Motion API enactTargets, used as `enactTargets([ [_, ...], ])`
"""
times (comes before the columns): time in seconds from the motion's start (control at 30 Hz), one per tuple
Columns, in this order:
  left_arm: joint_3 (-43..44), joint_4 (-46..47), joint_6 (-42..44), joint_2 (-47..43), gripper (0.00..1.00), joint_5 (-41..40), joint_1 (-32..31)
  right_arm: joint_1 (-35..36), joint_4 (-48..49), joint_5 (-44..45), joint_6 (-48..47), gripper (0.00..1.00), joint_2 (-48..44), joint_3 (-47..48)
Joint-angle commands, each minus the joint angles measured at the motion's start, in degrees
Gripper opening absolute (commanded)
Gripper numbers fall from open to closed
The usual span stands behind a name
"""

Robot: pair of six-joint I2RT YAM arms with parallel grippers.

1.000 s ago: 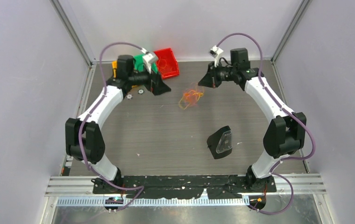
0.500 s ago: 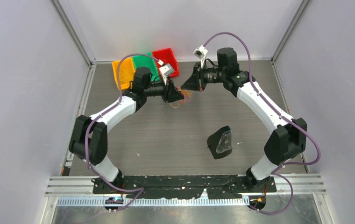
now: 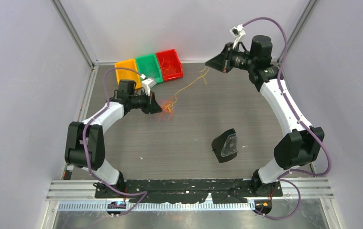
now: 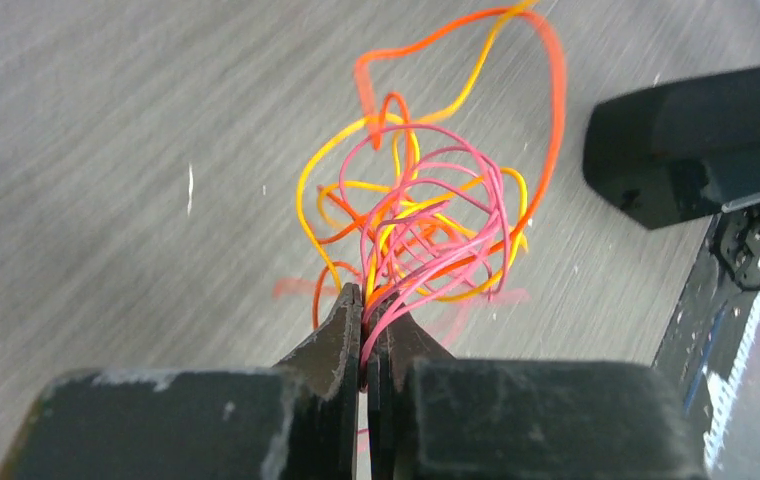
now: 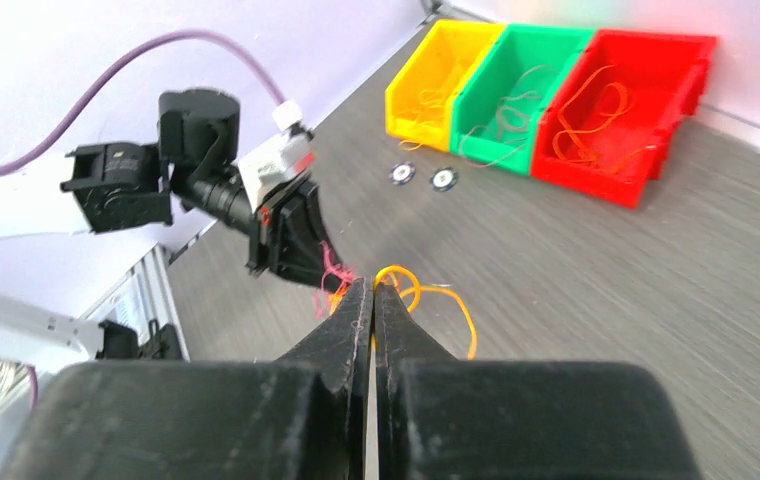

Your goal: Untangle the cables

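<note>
While the cable tangle (image 4: 426, 220) of pink, orange and yellow wire is gripped tight in the clenched left end effector (image 4: 364, 310) over the counter (image 3: 189, 133), one yellow strand (image 3: 189, 86) is stretched from it to the raised right end effector (image 5: 371, 292), whose fingers are pinched together on it.

In the left wrist view the cable tangle (image 4: 426, 220) vanishes between the closed jaws of the left gripper (image 4: 364, 320), so the pinched strands cannot be told apart; its lowest loops are blurred. A black object (image 4: 696, 150) is cut off at the right edge. In the right wrist view the orange cable (image 5: 426, 295) disappears behind the right gripper (image 5: 371, 300).
</note>
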Motion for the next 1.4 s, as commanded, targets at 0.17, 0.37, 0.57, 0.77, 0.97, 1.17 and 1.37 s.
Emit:
enactTargets([
  [0.17, 0.34, -22.96, 15.44, -4.11, 0.0, -6.14, 3.6, -5.33, 3.2, 6.01, 0.11, 0.05, -4.82, -0.86],
  [0.37, -1.55, -29.21, 22.92, -4.31, 0.0, -13.26, 6.12, -10.62, 3.18, 9.06, 1.66, 0.05, -3.56, 4.88],
  [0.57, -2.38, -29.67, 25.55, -3.87, 0.0, -16.76, 7.71, -15.32, 3.2, 12.85, 0.56, 0.05, -3.33, 9.09],
  [0.77, -2.61, -29.98, 27.13, -2.21, 0.0, -19.45, 8.97, -19.4, 4.8, 16.96, 1.12, 0.05, -2.81, 12.98],
  [0.97, -1.21, -30.61, 26.95, -0.89, 0.0, -20.37, 8.97, -20.35, 5.91, 18.05, -0.07, 0.05, -2.83, 15.23],
  [1.17, 0.54, -30.64, 26.94, -2.6, 0.17, -17.07, 8.47, -18.12, 6.65, 16.59, 0.92, 0.06, -4.44, 12.85],
  [1.37, 0.97, -33.17, 29.43, -0.04, 0.29, -22.94, 9.21, -19.98, 7.25, 19.81, 3.19, 0.05, -2.86, 20.74],
])
